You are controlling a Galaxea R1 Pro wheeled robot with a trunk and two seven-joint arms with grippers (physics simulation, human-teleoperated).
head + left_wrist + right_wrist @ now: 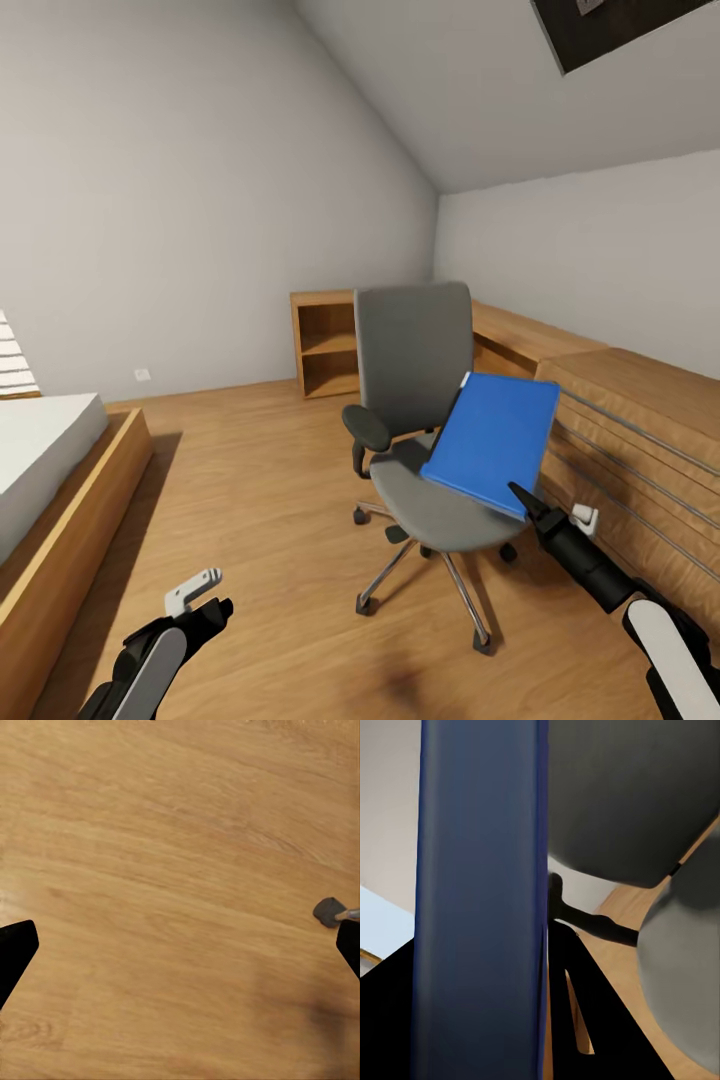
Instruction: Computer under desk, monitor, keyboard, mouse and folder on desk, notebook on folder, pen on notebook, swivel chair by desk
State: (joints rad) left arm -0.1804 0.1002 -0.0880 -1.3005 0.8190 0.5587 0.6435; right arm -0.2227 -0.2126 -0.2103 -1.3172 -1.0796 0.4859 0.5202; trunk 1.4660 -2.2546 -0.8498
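Note:
The grey swivel chair (415,350) stands on the wood floor in the middle of the bedroom, its seat (440,510) facing me. The bright blue folder (492,440) hangs tilted above the right side of the seat, clear of it. My right gripper (522,497) is shut on the folder's lower corner. In the right wrist view the folder's edge (480,907) runs between the dark fingers (585,1020), with the chair back (622,795) behind it. My left gripper (205,595) is open and low over the floor, left of the chair, with nothing between its fingers (15,952).
A bed (50,450) on a wood frame is at the left. Low light-wood cabinets (325,350) stand behind the chair and run along the right wall (640,420). A chair caster (328,912) lies close to my left gripper. Open floor (260,500) lies between bed and chair.

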